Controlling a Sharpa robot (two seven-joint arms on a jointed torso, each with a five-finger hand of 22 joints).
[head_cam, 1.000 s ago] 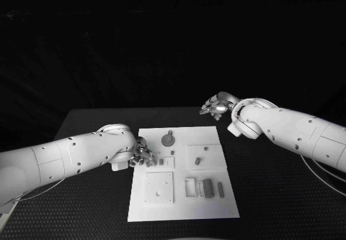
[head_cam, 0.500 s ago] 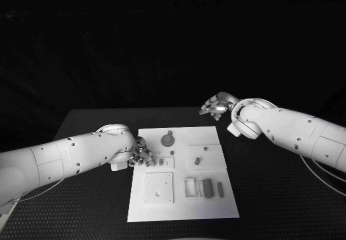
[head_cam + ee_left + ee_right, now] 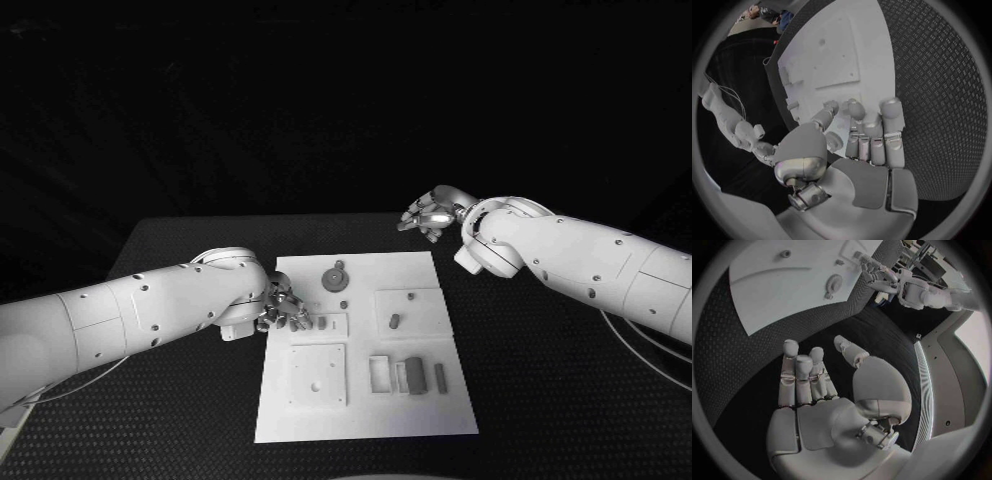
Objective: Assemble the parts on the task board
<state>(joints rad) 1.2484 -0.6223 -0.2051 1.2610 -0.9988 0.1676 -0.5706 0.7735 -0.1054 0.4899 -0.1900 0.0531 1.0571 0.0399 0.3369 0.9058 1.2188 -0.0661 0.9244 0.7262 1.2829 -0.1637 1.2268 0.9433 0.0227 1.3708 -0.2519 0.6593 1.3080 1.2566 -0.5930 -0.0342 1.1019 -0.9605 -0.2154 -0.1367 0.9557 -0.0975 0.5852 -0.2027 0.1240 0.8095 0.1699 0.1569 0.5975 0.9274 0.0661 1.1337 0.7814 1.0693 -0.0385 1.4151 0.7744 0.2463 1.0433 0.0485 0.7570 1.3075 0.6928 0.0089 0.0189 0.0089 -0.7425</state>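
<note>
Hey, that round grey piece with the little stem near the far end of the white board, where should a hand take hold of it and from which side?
Probably by the rim of the round grey piece, coming straight down from above. It seems to lie flat on the white board, so its edges are the easiest hold, with fingers on opposite sides and clear of the stem. The left hand is nearer; the right hand sits beyond the board's far edge.

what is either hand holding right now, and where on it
Nothing is held. The left hand hovers at the task board's left edge with fingers apart and empty; the right hand hangs open over the table beyond the board's far right corner.
</note>
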